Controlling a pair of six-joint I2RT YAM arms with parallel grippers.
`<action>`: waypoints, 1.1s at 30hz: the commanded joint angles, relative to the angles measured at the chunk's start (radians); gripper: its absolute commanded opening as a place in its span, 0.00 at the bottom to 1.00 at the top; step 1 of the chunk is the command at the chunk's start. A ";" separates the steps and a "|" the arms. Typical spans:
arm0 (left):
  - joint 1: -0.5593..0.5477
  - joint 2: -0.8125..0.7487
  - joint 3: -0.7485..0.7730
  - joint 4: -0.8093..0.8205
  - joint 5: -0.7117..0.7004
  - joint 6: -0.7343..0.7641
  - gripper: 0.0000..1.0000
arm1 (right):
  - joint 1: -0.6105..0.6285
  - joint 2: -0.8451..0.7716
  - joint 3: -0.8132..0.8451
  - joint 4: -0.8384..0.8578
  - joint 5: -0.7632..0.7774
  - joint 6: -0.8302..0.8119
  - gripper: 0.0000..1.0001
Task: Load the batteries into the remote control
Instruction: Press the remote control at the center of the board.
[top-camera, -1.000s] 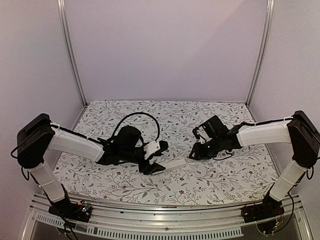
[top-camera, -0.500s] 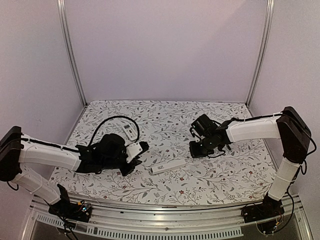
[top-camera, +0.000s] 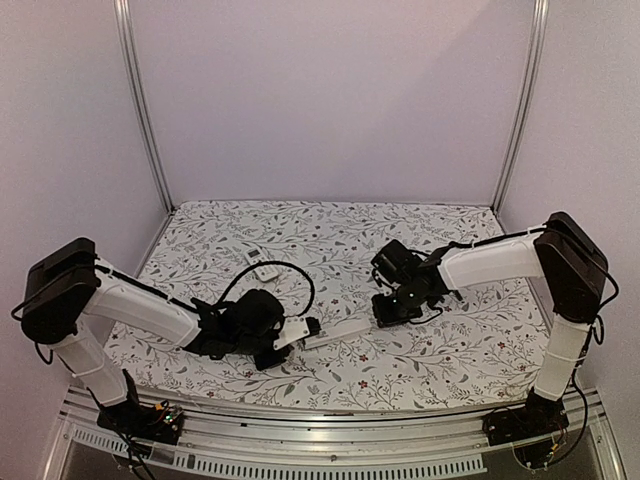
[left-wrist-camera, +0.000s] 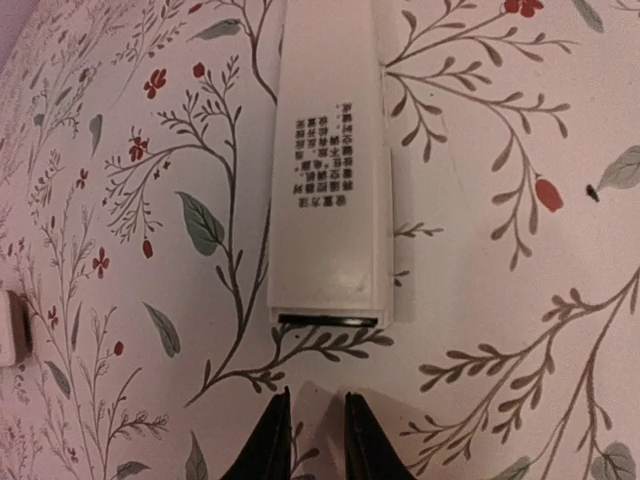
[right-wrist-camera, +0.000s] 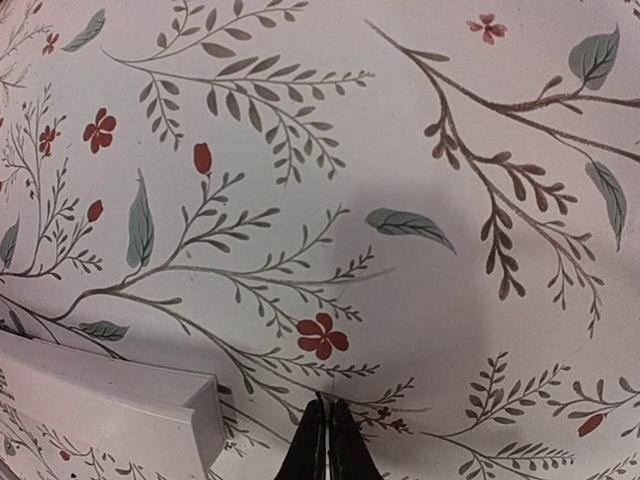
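Note:
The white remote control (top-camera: 340, 332) lies on the flowered cloth between my two grippers. In the left wrist view the remote control (left-wrist-camera: 330, 160) shows a side with printed text, and its near end has a dark slot. My left gripper (top-camera: 305, 328) sits just short of that end; its fingertips (left-wrist-camera: 268, 445) stand a narrow gap apart with only cloth between them. My right gripper (top-camera: 385, 312) is shut and empty, low over the cloth beside the remote control's (right-wrist-camera: 110, 410) other end. The batteries are out of view.
A small white piece (top-camera: 262, 268) lies on the cloth behind the left arm, and a white edge (left-wrist-camera: 8, 325) shows at the left border of the left wrist view. The flowered tablecloth (top-camera: 440, 350) covers the table, with walls on three sides.
My left arm has swung away and come back to the remote's left end, its jaws narrowing. My right gripper has closed and moved down beside the remote's right end.

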 joint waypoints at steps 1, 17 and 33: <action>-0.034 0.040 0.031 0.021 0.001 0.054 0.18 | 0.019 0.021 0.021 -0.023 -0.006 0.007 0.03; -0.031 0.120 0.060 0.075 -0.044 0.138 0.15 | 0.040 0.053 0.067 -0.035 0.008 0.000 0.02; -0.031 0.103 0.040 0.084 -0.042 0.143 0.15 | 0.038 0.025 0.039 -0.074 0.058 0.016 0.01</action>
